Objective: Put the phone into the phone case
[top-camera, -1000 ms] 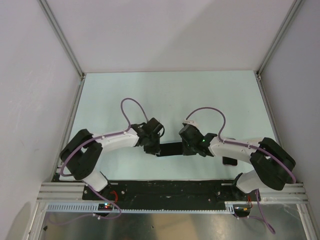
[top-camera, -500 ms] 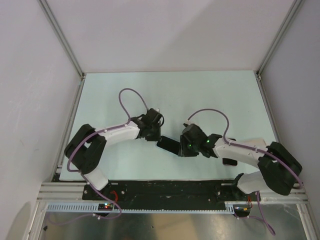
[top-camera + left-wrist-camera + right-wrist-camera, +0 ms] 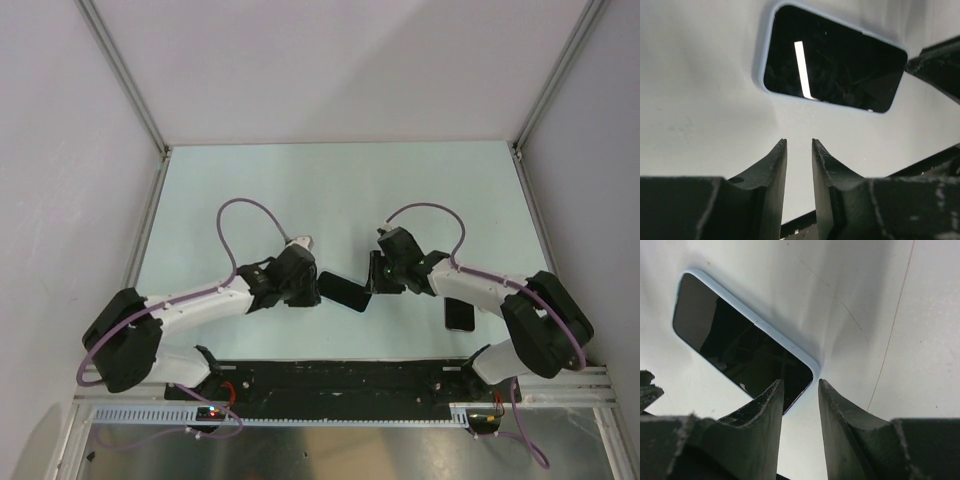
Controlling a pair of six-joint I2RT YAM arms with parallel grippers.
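The phone (image 3: 343, 291), a glossy black slab with a thin pale rim, lies flat on the pale table between my two grippers. It also shows in the left wrist view (image 3: 835, 70) and the right wrist view (image 3: 740, 345). My left gripper (image 3: 312, 285) (image 3: 799, 141) sits just short of the phone's left end, jaws a narrow gap apart and empty. My right gripper (image 3: 373, 278) (image 3: 800, 381) is at its right end, jaws slightly apart and empty, one finger over the phone's corner. The phone case (image 3: 459, 313), a wider dark slab, lies beside my right forearm.
White walls with aluminium posts (image 3: 130, 90) enclose the table on three sides. A black base rail (image 3: 330, 375) runs along the near edge. Purple cables (image 3: 250, 215) loop above both wrists.
The phone lay on the table between both grippers. Now it still lies on the table and both grippers are off it. The right arm drew back, uncovering the case.
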